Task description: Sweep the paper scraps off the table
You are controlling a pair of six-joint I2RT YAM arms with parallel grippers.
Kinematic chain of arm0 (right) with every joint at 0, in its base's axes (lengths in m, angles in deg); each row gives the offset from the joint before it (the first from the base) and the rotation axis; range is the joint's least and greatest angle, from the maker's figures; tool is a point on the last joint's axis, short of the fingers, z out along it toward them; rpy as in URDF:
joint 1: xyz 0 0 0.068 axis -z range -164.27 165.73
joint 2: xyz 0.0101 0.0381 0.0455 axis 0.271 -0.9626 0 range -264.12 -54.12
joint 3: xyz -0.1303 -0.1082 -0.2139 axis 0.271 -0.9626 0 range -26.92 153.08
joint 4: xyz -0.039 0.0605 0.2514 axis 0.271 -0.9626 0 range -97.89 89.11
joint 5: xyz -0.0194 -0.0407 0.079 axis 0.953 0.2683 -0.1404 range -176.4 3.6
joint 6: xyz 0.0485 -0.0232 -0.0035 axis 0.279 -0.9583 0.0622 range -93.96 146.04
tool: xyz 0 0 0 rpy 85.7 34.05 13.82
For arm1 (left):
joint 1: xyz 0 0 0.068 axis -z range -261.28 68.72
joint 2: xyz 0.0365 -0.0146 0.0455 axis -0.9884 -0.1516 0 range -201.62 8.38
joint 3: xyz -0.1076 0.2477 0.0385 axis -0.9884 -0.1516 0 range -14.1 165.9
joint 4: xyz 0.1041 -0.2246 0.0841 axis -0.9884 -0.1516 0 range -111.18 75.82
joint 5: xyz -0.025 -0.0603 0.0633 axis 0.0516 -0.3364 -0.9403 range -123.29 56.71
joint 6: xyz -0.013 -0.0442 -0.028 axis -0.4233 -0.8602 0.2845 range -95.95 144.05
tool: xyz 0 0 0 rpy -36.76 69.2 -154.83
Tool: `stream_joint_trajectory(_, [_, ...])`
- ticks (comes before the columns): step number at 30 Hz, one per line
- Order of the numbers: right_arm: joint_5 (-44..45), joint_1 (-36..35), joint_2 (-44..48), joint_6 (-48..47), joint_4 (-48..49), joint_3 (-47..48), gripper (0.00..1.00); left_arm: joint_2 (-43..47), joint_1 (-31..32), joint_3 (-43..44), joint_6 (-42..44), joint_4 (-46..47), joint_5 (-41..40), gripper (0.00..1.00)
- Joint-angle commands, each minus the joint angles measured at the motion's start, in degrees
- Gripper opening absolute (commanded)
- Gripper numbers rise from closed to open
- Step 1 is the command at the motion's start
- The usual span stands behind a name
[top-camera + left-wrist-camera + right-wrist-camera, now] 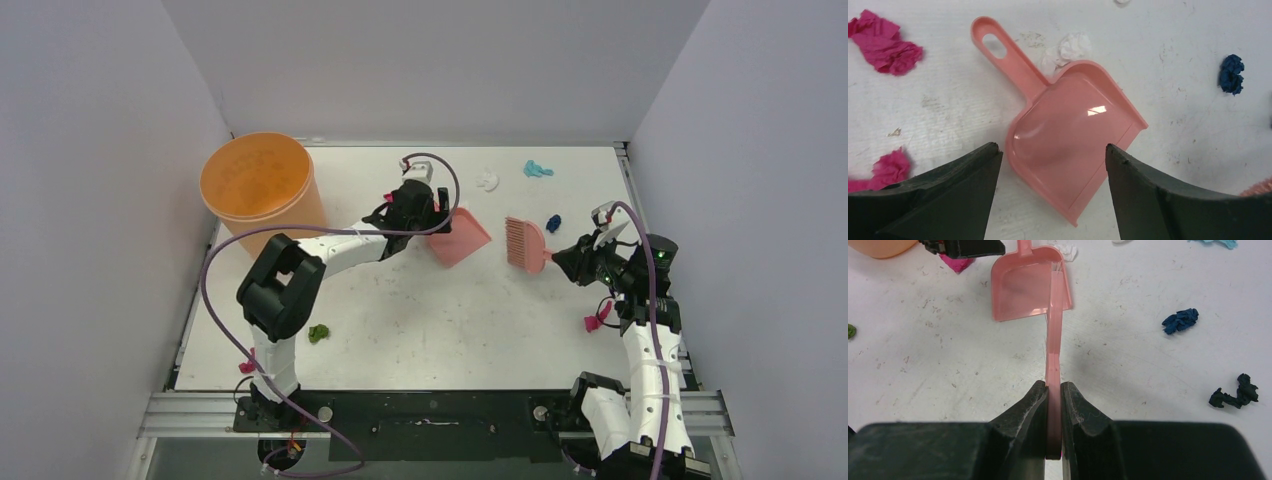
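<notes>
Paper scraps (890,45) judged light, soft, better swept than pinched; right gripper (1054,390) clamped on hand brush (1054,340), left gripper (1051,150) parted.

One pink dustpan (1068,135), one pink brush (524,243), one orange bucket (300,205), and at least eight crumpled paper scraps (1230,75).

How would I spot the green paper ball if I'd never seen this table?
Find the big orange bucket at the table's far left corner, then come down toward the near edge. Beside the left arm lies the green paper scrap. It is the only green one there.
</notes>
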State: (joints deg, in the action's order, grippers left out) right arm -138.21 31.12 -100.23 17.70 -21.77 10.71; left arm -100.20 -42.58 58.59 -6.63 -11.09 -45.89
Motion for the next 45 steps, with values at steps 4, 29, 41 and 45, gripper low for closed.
stream_joint_trajectory(4, [-0.2,0.4,-0.1,-1.3,1.7,1.8,0.05,-8.5,-1.4,8.9,1.4,5.8,2.0,0.74])
stream_joint_trajectory(29, [-0.7,0.7,0.4,-2.5,1.1,2.0,0.05,-2.0,0.1,-6.2,-4.5,4.6,4.0,0.35])
stream_joint_trajectory(41, [-2.1,0.9,3.1,-4.3,-1.0,2.1,0.05,23.7,14.3,-36.0,-29.7,6.3,-9.4,0.29])
stream_joint_trajectory(45, [-2.3,0.9,3.5,-4.4,-1.2,2.1,0.05,28.1,25.8,-37.8,-35.9,1.4,-15.5,0.33])
